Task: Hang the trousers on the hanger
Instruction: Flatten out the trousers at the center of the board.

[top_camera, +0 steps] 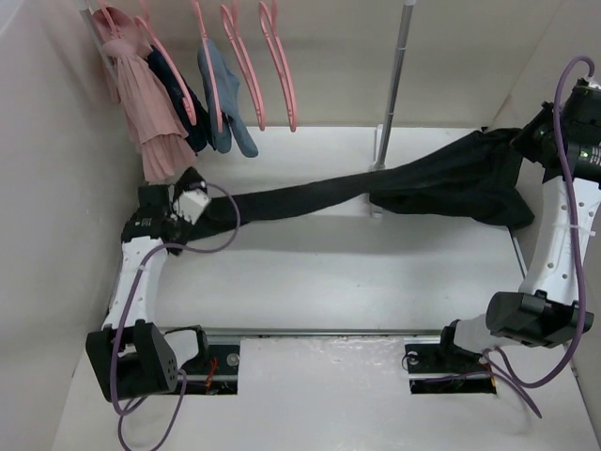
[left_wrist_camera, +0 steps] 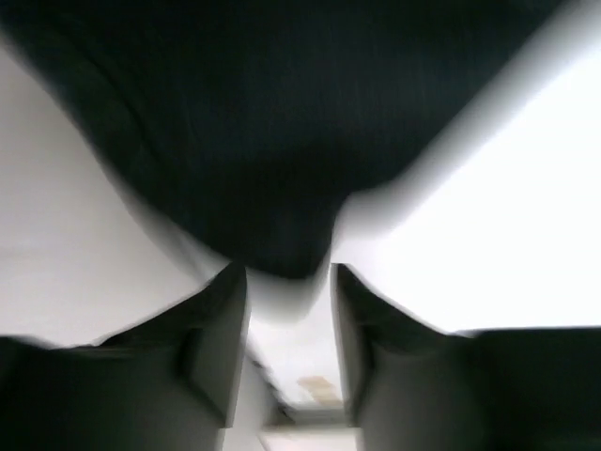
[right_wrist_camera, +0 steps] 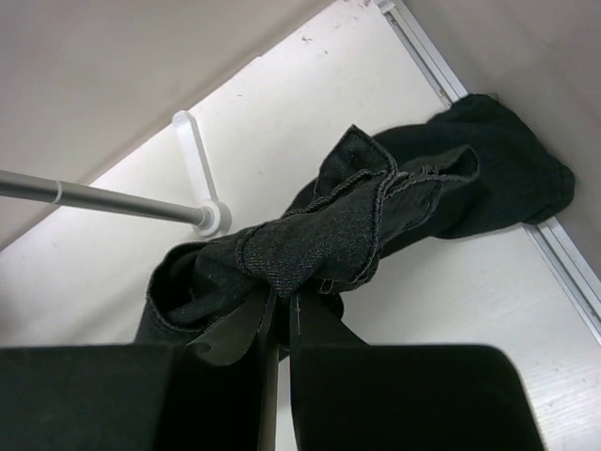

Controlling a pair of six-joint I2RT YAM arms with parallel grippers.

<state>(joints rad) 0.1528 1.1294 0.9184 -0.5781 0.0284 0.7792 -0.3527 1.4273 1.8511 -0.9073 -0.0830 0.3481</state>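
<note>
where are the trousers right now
Top view: the trousers stretch across the table, right end pinched in the right tool, left end lying just before the left tool.

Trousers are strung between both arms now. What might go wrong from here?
The left gripper stands open with the trousers reaching only its fingertips, so that end may drop. The cloth runs right past the foot of the metal pole; pulling may snag it there. The right gripper pinches just a bunched fold, which could slip.
</note>
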